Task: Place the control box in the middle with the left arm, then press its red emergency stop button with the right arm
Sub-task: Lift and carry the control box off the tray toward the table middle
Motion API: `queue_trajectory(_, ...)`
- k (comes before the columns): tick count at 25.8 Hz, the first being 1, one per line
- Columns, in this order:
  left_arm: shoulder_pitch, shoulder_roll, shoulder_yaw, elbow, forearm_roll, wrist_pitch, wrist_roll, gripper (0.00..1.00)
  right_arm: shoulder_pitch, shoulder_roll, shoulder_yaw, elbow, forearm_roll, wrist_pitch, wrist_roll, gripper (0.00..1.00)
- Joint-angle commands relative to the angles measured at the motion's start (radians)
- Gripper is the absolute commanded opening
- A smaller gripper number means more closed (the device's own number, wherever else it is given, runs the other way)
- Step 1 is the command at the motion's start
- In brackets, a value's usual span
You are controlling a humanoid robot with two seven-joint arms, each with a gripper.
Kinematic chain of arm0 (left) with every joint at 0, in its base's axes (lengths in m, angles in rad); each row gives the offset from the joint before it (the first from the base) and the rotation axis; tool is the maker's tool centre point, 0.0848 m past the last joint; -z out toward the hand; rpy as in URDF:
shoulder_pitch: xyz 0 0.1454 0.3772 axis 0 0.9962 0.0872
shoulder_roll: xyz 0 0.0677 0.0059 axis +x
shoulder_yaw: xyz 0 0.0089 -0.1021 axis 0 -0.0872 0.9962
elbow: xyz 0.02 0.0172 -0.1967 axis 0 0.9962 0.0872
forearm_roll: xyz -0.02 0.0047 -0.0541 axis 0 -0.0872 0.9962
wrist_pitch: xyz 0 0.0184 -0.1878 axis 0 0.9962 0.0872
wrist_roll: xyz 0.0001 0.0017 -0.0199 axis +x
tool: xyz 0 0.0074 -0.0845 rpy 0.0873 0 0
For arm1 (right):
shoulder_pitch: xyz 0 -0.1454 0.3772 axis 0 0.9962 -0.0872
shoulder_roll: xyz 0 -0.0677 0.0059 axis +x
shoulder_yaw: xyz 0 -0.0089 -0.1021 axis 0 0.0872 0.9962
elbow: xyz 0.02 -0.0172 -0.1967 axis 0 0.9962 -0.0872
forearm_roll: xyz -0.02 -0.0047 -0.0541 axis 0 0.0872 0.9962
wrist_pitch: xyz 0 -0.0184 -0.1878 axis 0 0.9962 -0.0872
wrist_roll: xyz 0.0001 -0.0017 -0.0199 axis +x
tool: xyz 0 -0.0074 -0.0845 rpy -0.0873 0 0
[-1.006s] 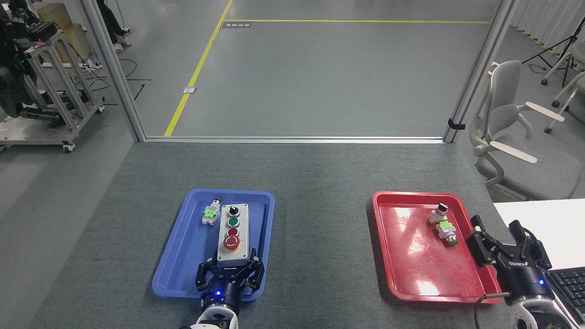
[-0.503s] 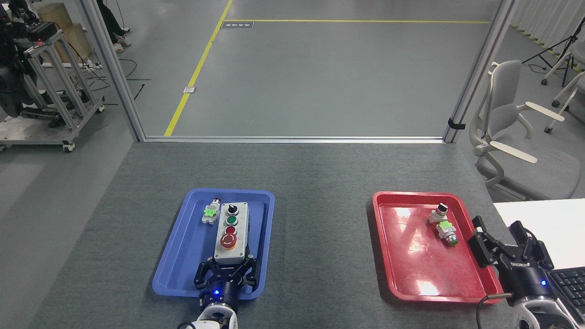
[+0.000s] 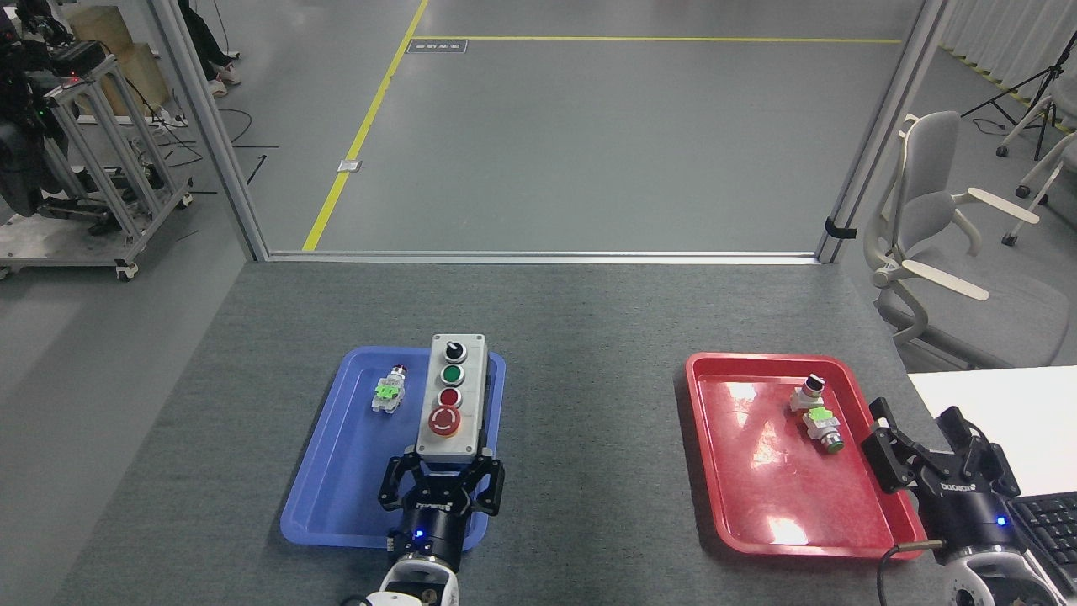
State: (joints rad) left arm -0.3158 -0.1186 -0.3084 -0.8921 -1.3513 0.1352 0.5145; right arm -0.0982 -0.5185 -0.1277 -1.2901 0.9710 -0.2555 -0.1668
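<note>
The control box (image 3: 453, 396) is a long light-grey box with a black knob, a green button, a small red button and the red emergency stop button (image 3: 444, 421) nearest me. It hangs lifted over the right part of the blue tray (image 3: 336, 471), its far end above the tray's rim. My left gripper (image 3: 442, 480) is shut on the box's near end. Far to the right my right gripper (image 3: 925, 442) stands open beside the red tray (image 3: 740, 488), with nothing between its fingers. The middle (image 3: 589, 421) is bare dark grey tabletop between the two trays.
A small switch part with a green tag (image 3: 388, 390) lies in the blue tray, left of the box. Two small switch parts (image 3: 818, 411) lie in the red tray. A white desk (image 3: 1010, 412) with a keyboard (image 3: 1047, 522) stands at the right, behind it a chair (image 3: 934, 219).
My left gripper has closed on the box and raised it out of the blue tray, shifting it slightly right and away from me. The right arm has barely moved.
</note>
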Motion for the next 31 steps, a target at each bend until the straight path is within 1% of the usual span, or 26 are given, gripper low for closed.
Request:
queue_trajectory(1, -0.019, -0.02, -0.136, 0.005, 0.004, 0.011, -0.007, 0.24, 0.0, 0.002, 0.0, 0.0, 0.0, -0.001, 0.001, 1.0)
queue_trajectory(4, -0.037, -0.021, -0.244, 0.012, 0.018, 0.03, -0.014, 0.24, 0.0, 0.002, 0.0, 0.0, 0.0, -0.005, 0.0, 1.0)
queue_trajectory(6, -0.04, -0.021, -0.304, 0.018, 0.027, 0.026, -0.044, 0.24, 0.0, 0.003, 0.0, 0.0, 0.0, -0.005, 0.0, 1.0)
queue_trajectory(9, -0.052, -0.021, -0.376, 0.048, 0.032, 0.024, -0.065, 0.24, 0.0, 0.005, 0.0, 0.0, 0.0, -0.004, 0.0, 1.0)
queue_trajectory(11, -0.054, -0.021, -0.385, 0.061, 0.041, 0.023, -0.068, 0.23, 0.0, 0.006, 0.0, 0.0, 0.0, -0.001, 0.0, 1.0)
queue_trajectory(14, -0.071, -0.021, -0.385, 0.099, 0.086, 0.023, -0.097, 0.12, 0.0, 0.008, -0.001, 0.0, 0.0, -0.001, 0.0, 1.0)
queue_trajectory(16, -0.089, -0.021, -0.387, 0.125, 0.121, 0.023, -0.108, 0.08, 0.0, 0.008, -0.001, 0.003, 0.0, 0.001, 0.0, 1.0)
queue_trajectory(19, -0.101, -0.021, -0.393, 0.136, 0.133, 0.023, -0.113, 0.07, 0.0, 0.006, -0.001, 0.003, 0.0, 0.001, -0.002, 1.0)
queue_trajectory(20, -0.104, -0.021, -0.394, 0.142, 0.133, 0.023, -0.114, 0.03, 0.0, 0.006, -0.001, 0.003, 0.0, 0.002, -0.002, 1.0)
queue_trajectory(21, -0.108, -0.021, -0.396, 0.157, 0.138, 0.023, -0.114, 0.02, 0.0, 0.005, -0.001, 0.003, 0.0, 0.002, -0.003, 1.0)
queue_trajectory(22, -0.115, -0.021, -0.394, 0.176, 0.153, 0.023, -0.114, 0.01, 0.0, 0.003, -0.001, 0.003, 0.0, 0.002, -0.003, 1.0)
queue_trajectory(24, -0.124, -0.021, -0.396, 0.211, 0.225, 0.024, -0.113, 0.01, 0.0, 0.002, -0.001, 0.005, 0.0, 0.002, -0.003, 1.0)
queue_trajectory(27, -0.124, -0.021, -0.408, 0.199, 0.284, 0.058, -0.111, 0.0, 0.0, 0.0, -0.001, 0.005, 0.0, 0.002, -0.003, 1.0)
queue_trajectory(29, -0.124, -0.021, -0.451, 0.16, 0.301, 0.141, -0.111, 0.0, 0.0, -0.002, -0.001, 0.005, 0.0, 0.002, -0.005, 1.0)
queue_trajectory(31, -0.124, -0.021, -0.523, 0.114, 0.351, 0.239, -0.111, 0.0, 0.0, -0.009, -0.001, 0.005, 0.0, 0.002, -0.005, 1.0)
